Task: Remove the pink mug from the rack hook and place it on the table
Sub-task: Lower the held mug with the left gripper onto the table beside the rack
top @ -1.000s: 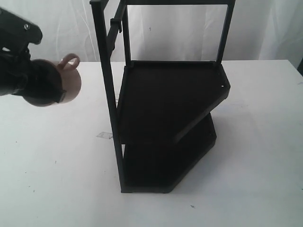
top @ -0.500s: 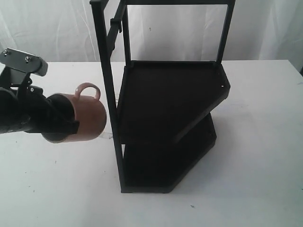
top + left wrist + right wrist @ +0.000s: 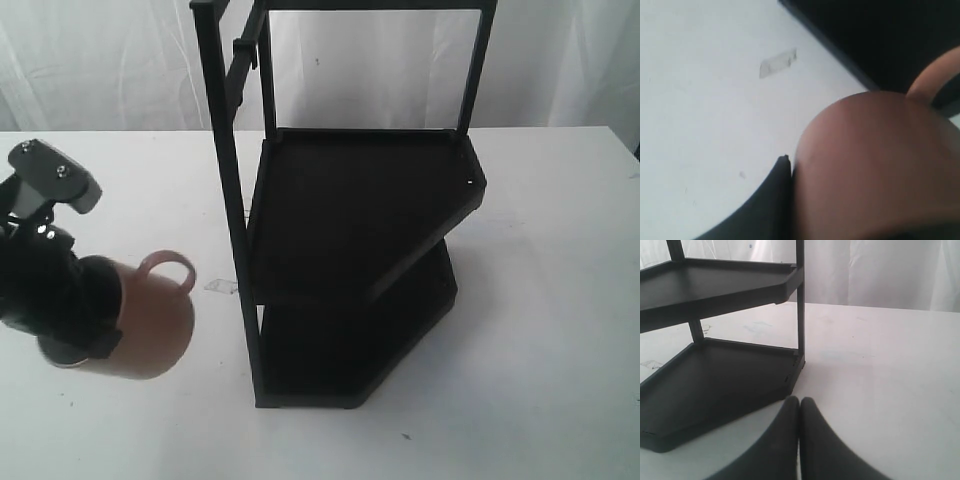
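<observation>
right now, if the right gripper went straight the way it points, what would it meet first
Probably the corner of the black rack's lower shelf, at the foot of its post; depth is unclear.

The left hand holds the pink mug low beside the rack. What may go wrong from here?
The mug looks tilted, mouth toward the left hand; released so, it may roll on the table. Its handle is near the rack post, so a sideways move may knock it.

Left end effector (image 3: 100, 316) gripping — right (image 3: 799, 409) closed.
</observation>
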Controlling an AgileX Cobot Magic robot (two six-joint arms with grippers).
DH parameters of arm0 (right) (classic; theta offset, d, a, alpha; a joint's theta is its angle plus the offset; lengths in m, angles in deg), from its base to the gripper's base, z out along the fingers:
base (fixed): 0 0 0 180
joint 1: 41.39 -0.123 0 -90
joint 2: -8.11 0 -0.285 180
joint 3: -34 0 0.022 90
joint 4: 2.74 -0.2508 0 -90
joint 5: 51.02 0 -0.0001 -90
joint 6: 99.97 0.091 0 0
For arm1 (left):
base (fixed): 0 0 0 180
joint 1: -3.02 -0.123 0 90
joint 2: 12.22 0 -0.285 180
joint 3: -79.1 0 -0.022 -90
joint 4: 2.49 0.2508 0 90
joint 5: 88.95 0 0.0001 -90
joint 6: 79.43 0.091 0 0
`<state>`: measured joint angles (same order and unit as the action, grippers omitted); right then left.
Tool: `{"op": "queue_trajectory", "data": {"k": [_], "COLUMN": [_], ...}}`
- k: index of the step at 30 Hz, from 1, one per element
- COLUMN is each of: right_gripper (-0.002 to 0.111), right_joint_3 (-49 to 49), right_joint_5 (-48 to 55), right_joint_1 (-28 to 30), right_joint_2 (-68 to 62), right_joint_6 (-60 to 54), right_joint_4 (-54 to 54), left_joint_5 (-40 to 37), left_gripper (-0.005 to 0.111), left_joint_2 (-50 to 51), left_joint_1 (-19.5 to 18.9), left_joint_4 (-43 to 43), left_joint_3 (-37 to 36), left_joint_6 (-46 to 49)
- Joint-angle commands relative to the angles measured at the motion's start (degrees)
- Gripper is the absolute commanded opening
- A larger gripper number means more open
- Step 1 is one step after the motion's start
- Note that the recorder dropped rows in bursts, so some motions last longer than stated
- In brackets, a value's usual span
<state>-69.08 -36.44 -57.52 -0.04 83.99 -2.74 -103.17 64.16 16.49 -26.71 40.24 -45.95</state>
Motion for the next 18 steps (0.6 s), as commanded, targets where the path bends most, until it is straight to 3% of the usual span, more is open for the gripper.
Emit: {"op": "queue_trajectory", "data": {"k": [1, 11, 18], "right_gripper": [0.0, 0.0, 0.0], "right_joint_3": [0.29, 0.29, 0.29], "right_joint_5": [-0.61, -0.61, -0.61], "right_joint_1": [0.16, 0.16, 0.16], "right_joint_2": [0.37, 0.37, 0.37], "right_joint_6": [-0.02, -0.02, -0.02], "right_joint_4": [0.44, 0.44, 0.44], "left_joint_5": [-9.46, -22.78, -24.46], "left_gripper": [0.0, 0.0, 0.0], "left_joint_2": [-0.6, 5.9, 17.02], "left_joint_1": [-0.17, -0.17, -0.17], "left_joint_4": [21.16, 24.21, 24.21], "left_joint_3": [3.21, 15.9, 26.12], "left_joint_6": [-23.71, -26.05, -26.14]}}
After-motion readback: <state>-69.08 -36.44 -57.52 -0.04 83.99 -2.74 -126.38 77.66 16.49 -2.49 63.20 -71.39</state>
